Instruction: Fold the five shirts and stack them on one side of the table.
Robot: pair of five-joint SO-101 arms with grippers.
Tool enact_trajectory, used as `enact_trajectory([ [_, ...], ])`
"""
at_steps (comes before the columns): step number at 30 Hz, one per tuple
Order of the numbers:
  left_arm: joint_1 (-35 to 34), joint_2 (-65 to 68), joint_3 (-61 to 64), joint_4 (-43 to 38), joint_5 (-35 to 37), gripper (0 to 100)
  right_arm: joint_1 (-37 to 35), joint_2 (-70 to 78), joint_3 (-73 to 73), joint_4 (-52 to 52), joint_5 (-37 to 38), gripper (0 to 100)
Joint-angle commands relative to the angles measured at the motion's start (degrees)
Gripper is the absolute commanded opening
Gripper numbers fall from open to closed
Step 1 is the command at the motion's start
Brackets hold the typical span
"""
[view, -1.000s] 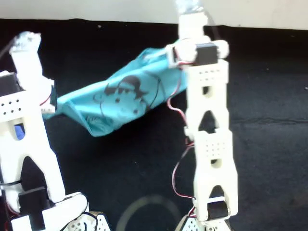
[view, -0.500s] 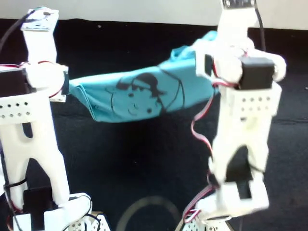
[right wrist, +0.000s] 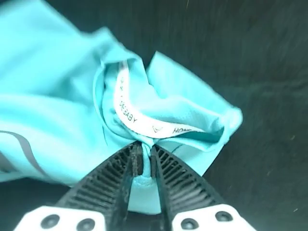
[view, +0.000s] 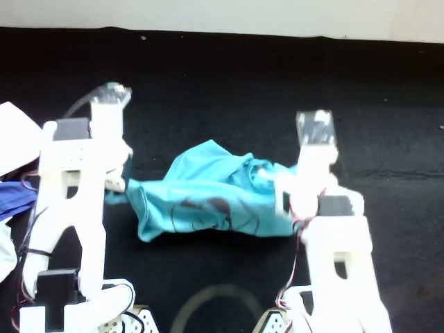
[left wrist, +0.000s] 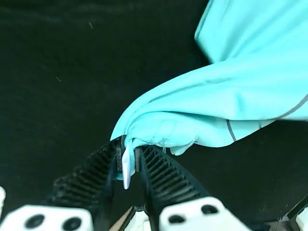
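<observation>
Holding a teal shirt [view: 208,187] slung between two arms, low over the black desk [view: 208,83], around mid-desk and sagging in the middle, likely brushing the desk there. Pinching a bunched edge of it in the left gripper [left wrist: 129,147], with jaws pressed together on the cloth and a small white strip caught between them. Pinching the neckband in the right gripper [right wrist: 143,149], just by the inside label [right wrist: 144,120], with jaws likewise closed on fabric.

Seems meant to keep the shirt spread by two opposite ends, so as to lay it flat with the dark print [view: 208,211] facing up before any folding. Judged as the laying-out step, with no fold made yet in this shirt. Shows slack and wrinkles between the two grips rather than a taut sheet, so probably calls for drawing the ends apart before release, or risks landing crumpled.

Sharing the left edge of the desk with a white cloth [view: 14,135], a blue one [view: 15,195] just nearer and another white piece [view: 5,253] nearer again. Possibly other shirts, too cropped to tell whether folded. Standing between those cloths and the teal shirt, the left arm [view: 76,187], so crowding that side. Marked with a faint ring [view: 208,302] on the desk between the two arm bases, and bounded far off by a pale wall [view: 208,10].
</observation>
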Motion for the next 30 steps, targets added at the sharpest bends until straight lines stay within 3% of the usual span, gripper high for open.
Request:
enact_trajectory([
  [1, 0.5, -2.0, 5.1, -2.2, -0.1, 1, 0.6, -4.5, 8.6, -1.9, 7.8, 3.3],
  [4, 0.5, -2.0, 7.5, -1.8, -0.4, 1, 0.7, -5.2, 10.1, 1.1, 12.3, 12.6],
  [8, 0.2, -2.0, 9.3, -1.0, -6.0, 1, 0.4, -5.4, 2.3, 11.0, 13.3, 20.8],
  [13, 0.2, -2.0, 9.3, 2.6, -10.8, 1, 0.4, -5.1, -17.6, 21.1, 12.4, 21.1],
  [17, 0.2, -2.0, 9.3, 5.3, -13.9, 1, -2.0, -1.8, -30.7, 19.2, 6.4, 21.2],
  [26, 0.1, -2.4, 9.4, 10.2, -17.0, 1, -16.7, 37.1, -46.5, 10.9, 2.0, 22.2],
  [30, -1.4, -2.2, 9.1, 9.8, -16.9, 1, -19.0, 56.2, -62.1, 10.8, 1.9, 32.0],
])
